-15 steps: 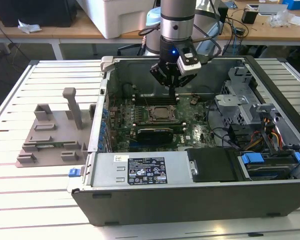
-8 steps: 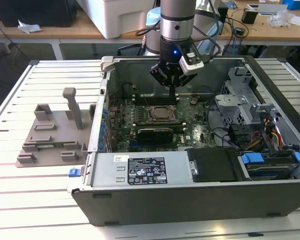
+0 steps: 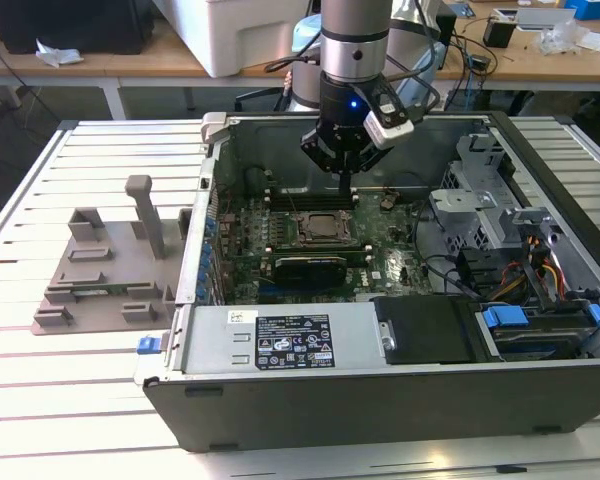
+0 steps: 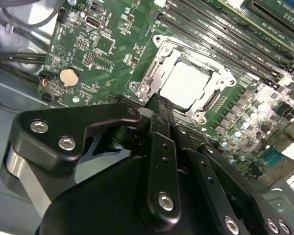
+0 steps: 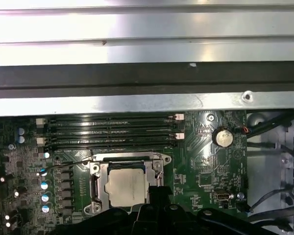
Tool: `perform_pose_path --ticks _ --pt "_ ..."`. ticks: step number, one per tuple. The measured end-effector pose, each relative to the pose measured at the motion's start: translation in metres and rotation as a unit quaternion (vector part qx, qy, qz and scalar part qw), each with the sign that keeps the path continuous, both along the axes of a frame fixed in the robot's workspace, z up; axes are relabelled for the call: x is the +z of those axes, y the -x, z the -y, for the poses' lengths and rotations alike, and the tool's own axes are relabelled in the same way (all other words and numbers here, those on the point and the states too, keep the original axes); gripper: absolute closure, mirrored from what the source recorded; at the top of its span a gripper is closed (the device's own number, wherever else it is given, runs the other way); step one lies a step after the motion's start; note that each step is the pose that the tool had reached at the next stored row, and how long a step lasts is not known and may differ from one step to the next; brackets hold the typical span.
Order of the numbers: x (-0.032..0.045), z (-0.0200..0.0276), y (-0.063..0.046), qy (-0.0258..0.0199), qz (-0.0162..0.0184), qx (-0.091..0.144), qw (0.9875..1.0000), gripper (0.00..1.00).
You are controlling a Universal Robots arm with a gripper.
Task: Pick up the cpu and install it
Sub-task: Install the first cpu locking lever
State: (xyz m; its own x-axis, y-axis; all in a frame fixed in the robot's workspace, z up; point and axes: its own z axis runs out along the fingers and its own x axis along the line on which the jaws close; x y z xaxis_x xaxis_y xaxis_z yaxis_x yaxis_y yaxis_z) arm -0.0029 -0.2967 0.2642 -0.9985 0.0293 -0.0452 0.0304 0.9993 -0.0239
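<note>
The cpu (image 3: 325,228) lies flat in the socket on the green motherboard, its silvery-white top facing up. Both wrist views show the cpu (image 4: 188,85) (image 5: 129,187) seated inside the metal socket frame (image 4: 157,73). My gripper (image 3: 345,186) hangs just above the board, at the socket's edge on the side of the round battery. Its two black fingers are pressed together, shut with nothing between them, and the tips (image 4: 159,101) (image 5: 161,192) stand beside the cpu's edge.
The open computer case (image 3: 280,395) encloses the board, with memory slots (image 5: 108,131) beside the socket and drive bays with cables (image 3: 520,260) at the exterior view's right. A grey plastic fixture block (image 3: 100,270) stands on the slatted table at the exterior view's left.
</note>
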Motion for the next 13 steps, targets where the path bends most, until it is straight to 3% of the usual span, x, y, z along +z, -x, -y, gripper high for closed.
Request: perform_pose_path --ticks 6,13 --pt "0.0 0.0 0.0 0.0 0.0 0.035 0.9994 0.89" --pt "0.0 0.0 0.0 -0.0002 0.0 0.075 0.9972 0.89"
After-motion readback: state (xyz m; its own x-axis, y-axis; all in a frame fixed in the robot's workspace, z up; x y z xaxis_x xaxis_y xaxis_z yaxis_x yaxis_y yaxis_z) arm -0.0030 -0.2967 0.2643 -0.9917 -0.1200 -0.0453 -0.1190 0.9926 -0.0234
